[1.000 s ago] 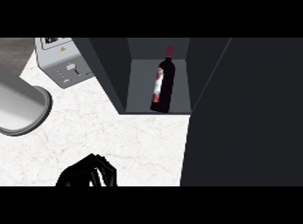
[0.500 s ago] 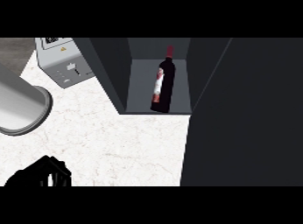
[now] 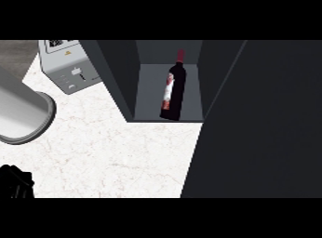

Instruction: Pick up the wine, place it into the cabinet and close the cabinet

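**Bottle shelved, door yet to shut**

Fingers of the one hand [image 3: 9,182] in view cannot be made out: it shows only as a dark mass at the lower left corner, low over the tabletop [image 3: 116,153], and whether they are spread or curled cannot be told. It holds nothing visible. By its place it is probably the left hand; the other hand does not show at all.

Above it at the left edge, a big grey cylinder [image 3: 12,109], likely a forearm seen end-on, crosses the white marbled top. Beyond that stands a small grey appliance [image 3: 71,69] with buttons on its face.

To the right, the cabinet [image 3: 116,79] is open, and the wine [image 3: 172,90] lies on its floor, near the front lip, label toward the left, its red-capped neck toward the back. A wide dark panel [image 3: 273,130], apparently the open cabinet door, fills the right side of the view.

As a judgement, placing is done and only the closing remains. The bottle looks like glass: stiff, heavy for its girth, smooth enough to slip, and breakable if knocked. Were it handled again, the broad body around the label would be the surest hold, not the thin neck. A swinging door should clear it, but the margin at the lip looks slight.
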You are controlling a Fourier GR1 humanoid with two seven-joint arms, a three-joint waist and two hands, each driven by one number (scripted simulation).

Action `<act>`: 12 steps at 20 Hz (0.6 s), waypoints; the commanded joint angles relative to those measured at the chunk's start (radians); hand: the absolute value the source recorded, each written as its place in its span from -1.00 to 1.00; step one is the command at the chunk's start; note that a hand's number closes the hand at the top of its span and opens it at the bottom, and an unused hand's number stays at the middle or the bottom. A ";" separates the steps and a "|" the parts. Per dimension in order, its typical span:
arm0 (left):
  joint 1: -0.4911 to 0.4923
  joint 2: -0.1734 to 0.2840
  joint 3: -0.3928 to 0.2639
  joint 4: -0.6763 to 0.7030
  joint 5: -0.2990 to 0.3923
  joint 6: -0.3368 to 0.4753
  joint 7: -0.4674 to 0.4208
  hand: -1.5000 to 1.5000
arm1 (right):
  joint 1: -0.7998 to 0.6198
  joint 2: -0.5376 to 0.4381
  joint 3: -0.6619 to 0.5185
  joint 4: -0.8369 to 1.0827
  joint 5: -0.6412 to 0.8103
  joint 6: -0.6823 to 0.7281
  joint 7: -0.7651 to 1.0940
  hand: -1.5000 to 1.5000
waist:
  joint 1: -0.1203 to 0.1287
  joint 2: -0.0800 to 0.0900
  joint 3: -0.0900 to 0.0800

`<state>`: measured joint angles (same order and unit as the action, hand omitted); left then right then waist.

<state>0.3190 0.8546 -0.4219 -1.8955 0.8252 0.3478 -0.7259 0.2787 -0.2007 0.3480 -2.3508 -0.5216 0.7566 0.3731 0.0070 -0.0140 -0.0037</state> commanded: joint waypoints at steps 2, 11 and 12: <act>0.081 0.061 0.083 0.016 0.057 -0.101 -0.031 1.00 | -0.030 0.088 0.184 -0.158 0.247 -0.040 0.080 1.00 | 0.001 -0.011 -0.002; 0.114 0.106 0.155 0.047 0.108 -0.205 -0.036 1.00 | -0.207 0.197 0.462 -0.027 0.451 -0.255 0.127 1.00 | 0.011 -0.010 -0.004; 0.129 0.125 0.192 0.056 0.131 -0.236 -0.044 1.00 | -0.212 0.197 0.485 -0.017 0.470 -0.274 0.130 1.00 | 0.017 -0.009 -0.003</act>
<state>0.4219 0.9505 -0.2812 -1.8539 0.9187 0.1778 -0.7575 0.1007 -0.0671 0.5915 -2.3835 -0.1781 0.6043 0.4773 0.0106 -0.0248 -0.0067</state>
